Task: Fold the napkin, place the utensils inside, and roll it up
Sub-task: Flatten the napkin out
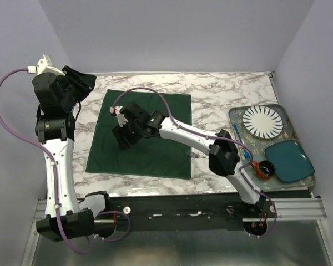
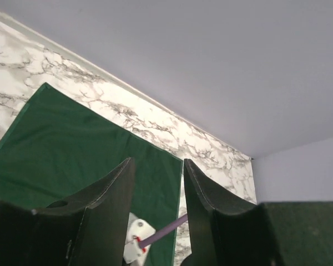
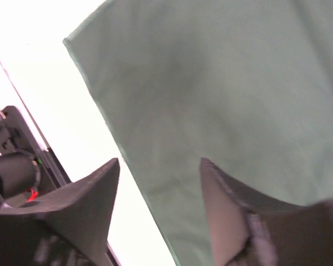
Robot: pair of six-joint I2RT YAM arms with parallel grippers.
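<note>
The dark green napkin (image 1: 150, 138) lies flat and unfolded on the marble table. My right gripper (image 1: 123, 144) reaches across it and hovers open over its left part. In the right wrist view the open gripper (image 3: 158, 177) straddles the edge of the napkin (image 3: 222, 94), which looks washed out and pale. My left gripper (image 1: 87, 82) is raised at the back left, open and empty. In its wrist view the gripper (image 2: 157, 166) looks out over the napkin (image 2: 61, 144). A slim silvery piece (image 1: 193, 155), seemingly the fork, shows by the napkin's right edge, mostly hidden under the right forearm.
A grey tray (image 1: 236, 116) at the right holds a white striped plate (image 1: 262, 121), a teal rectangular dish (image 1: 289, 160), a thin blue stick (image 1: 238, 133) and a small dark bowl with an orange rim (image 1: 265, 169). Walls close the back and the sides.
</note>
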